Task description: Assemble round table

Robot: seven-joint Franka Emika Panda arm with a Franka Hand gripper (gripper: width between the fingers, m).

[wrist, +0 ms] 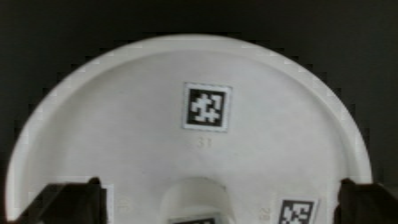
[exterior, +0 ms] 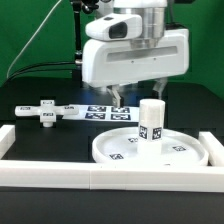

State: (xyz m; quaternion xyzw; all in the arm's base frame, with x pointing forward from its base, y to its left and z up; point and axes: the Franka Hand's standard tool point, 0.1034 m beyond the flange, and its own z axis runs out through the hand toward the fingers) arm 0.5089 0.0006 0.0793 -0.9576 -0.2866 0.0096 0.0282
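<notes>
The white rimmed disc lies flat on the black table near the front. The short cylinder leg stands upright on it, towards the exterior view's right. My gripper hangs open just above and behind the leg, holding nothing. In the wrist view the disc fills the frame with a square tag in its middle. The leg's rounded top sits between my two dark fingertips, apart from both. The cross-shaped piece lies on the table at the exterior view's left.
The marker board lies flat behind the disc. Long white border rails run along the front, with ends at the left and right.
</notes>
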